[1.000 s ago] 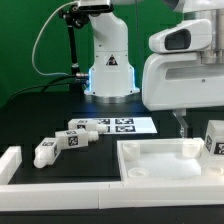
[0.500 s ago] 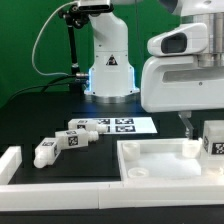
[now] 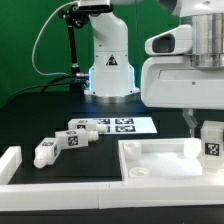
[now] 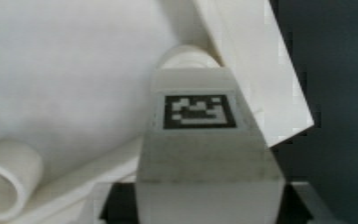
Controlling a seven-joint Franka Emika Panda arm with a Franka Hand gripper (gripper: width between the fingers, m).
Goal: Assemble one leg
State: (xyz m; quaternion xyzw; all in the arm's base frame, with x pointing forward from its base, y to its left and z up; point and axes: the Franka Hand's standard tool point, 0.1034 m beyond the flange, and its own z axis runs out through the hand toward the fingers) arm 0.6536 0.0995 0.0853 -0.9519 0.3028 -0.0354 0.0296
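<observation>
My gripper (image 3: 204, 128) is shut on a leg (image 3: 211, 140), a stubby white post with a black-and-white tag. It holds the leg upright at the near right corner of the white tray-shaped part (image 3: 160, 163). In the wrist view the leg (image 4: 201, 125) fills the middle between the dark fingers (image 4: 123, 205) of the gripper (image 4: 201, 205). The tray (image 4: 69, 80) lies behind it, with a round socket (image 4: 2, 188) showing. Three more legs (image 3: 45, 152), (image 3: 70, 139), (image 3: 82, 126) lie on the black table at the exterior view's left.
The marker board (image 3: 128, 125) lies flat behind the loose legs, in front of the robot base (image 3: 108, 70). A white raised rail (image 3: 60, 192) runs along the front edge and turns up at the exterior view's left (image 3: 10, 160).
The gripper has shifted slightly and closed on the leg. The leg has drifted a little toward the exterior view's left, over the tray's corner. The loose legs have not moved.
</observation>
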